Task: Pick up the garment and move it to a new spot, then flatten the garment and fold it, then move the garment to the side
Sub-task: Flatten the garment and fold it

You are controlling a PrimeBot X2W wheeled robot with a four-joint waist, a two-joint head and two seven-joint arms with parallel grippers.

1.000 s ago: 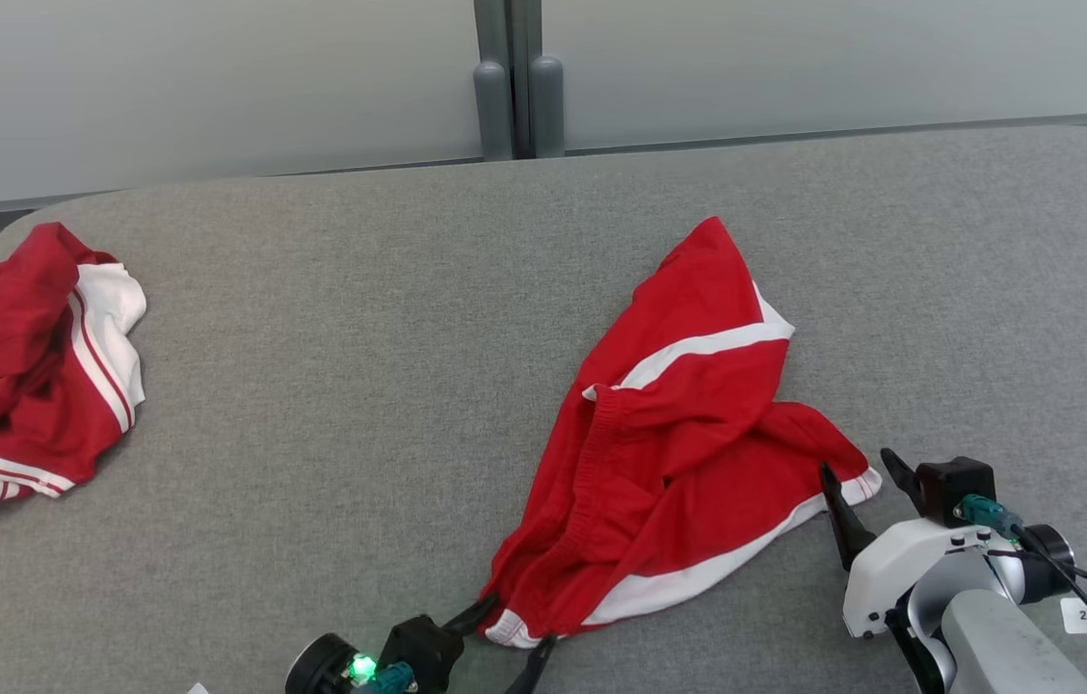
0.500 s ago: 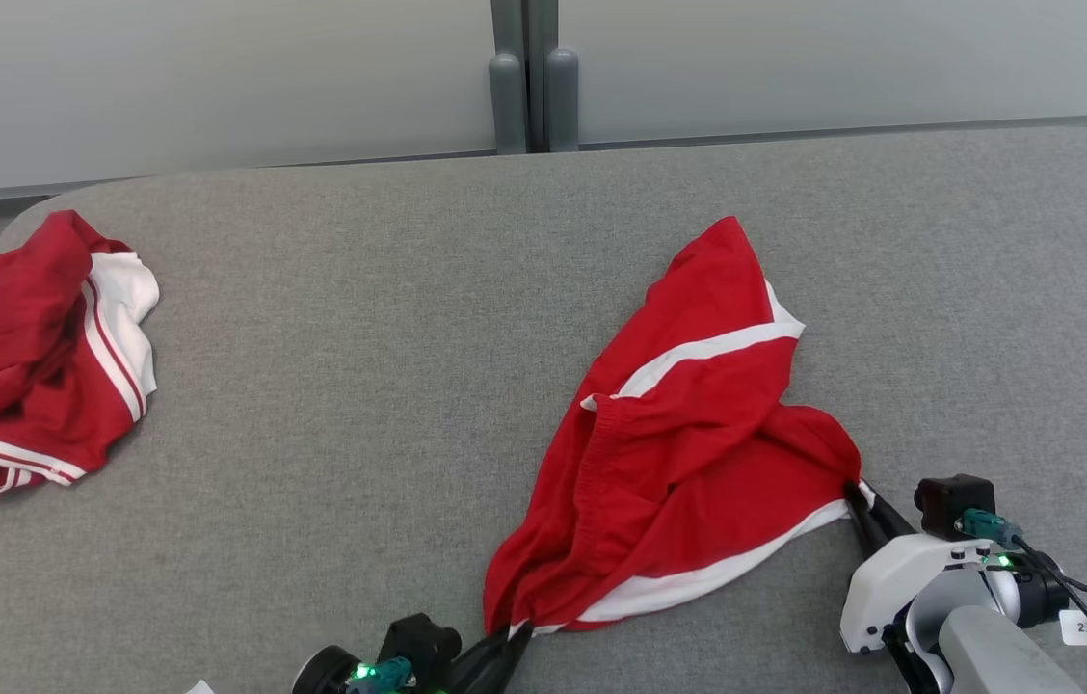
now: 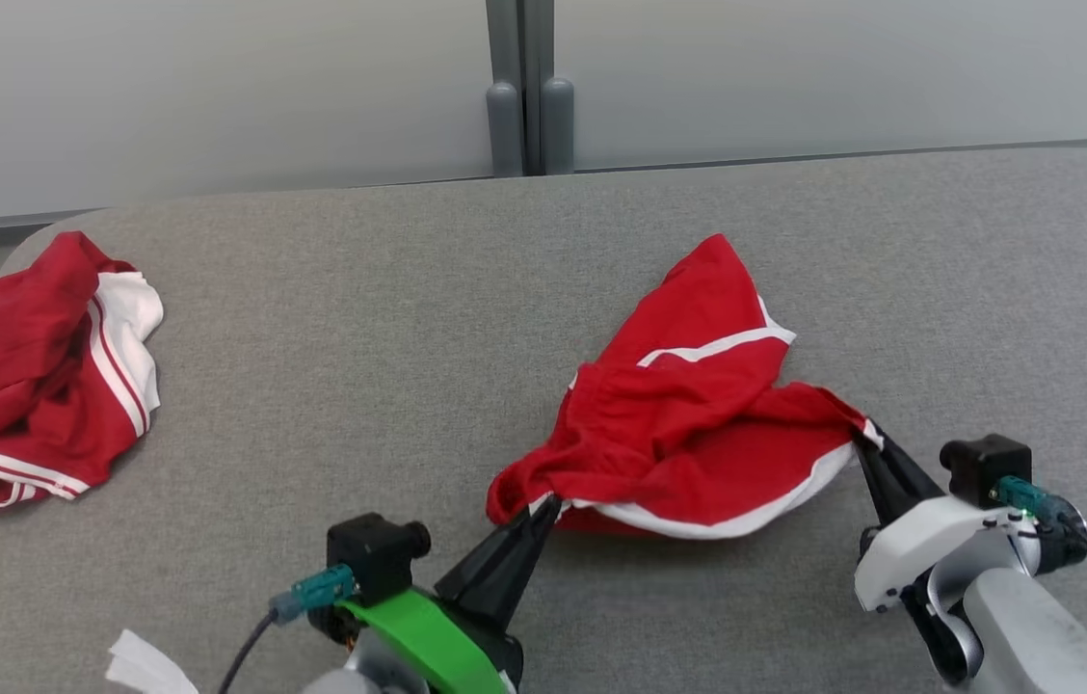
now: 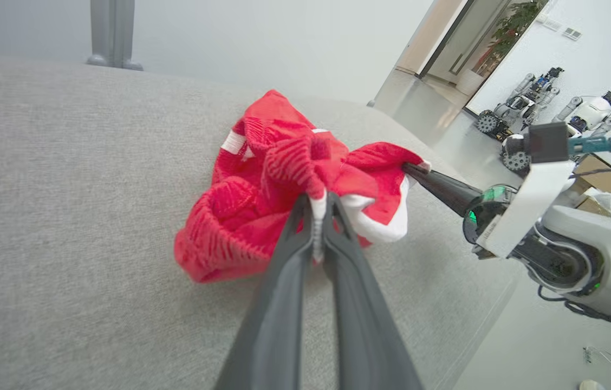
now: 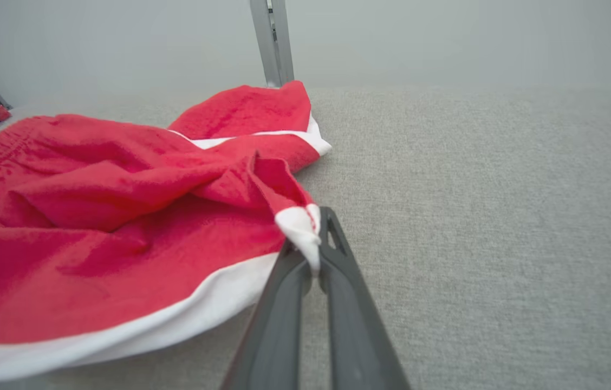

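Head view, nearest first: the left gripper (image 3: pixel 548 503) sits at the bottom edge above a green wrist band, jaws pinched tight on the near left corner of the red fabric shorts with white trim (image 3: pixel 698 424). Over on the right, the right gripper (image 3: pixel 863 436), white housing behind it, has its jaws clamped on the white-edged right corner of the same shorts. Both wrist views confirm it: a sliver of white hem is squeezed between each pair of dark fingers, with no gap to speak of. The shorts are bunched between the two grips, right of centre on the grey woven tabletop (image 3: pixel 360 337). Their near edge is lifted with shadow beneath, and the far end tapers to a point lying on the surface. Further out, at the left edge, a second crumpled red-and-white garment (image 3: pixel 23 376) lies well apart. Beyond the tabletop's back edge, a grey post (image 3: pixel 519 87) stands against a pale wall (image 3: pixel 216 87).
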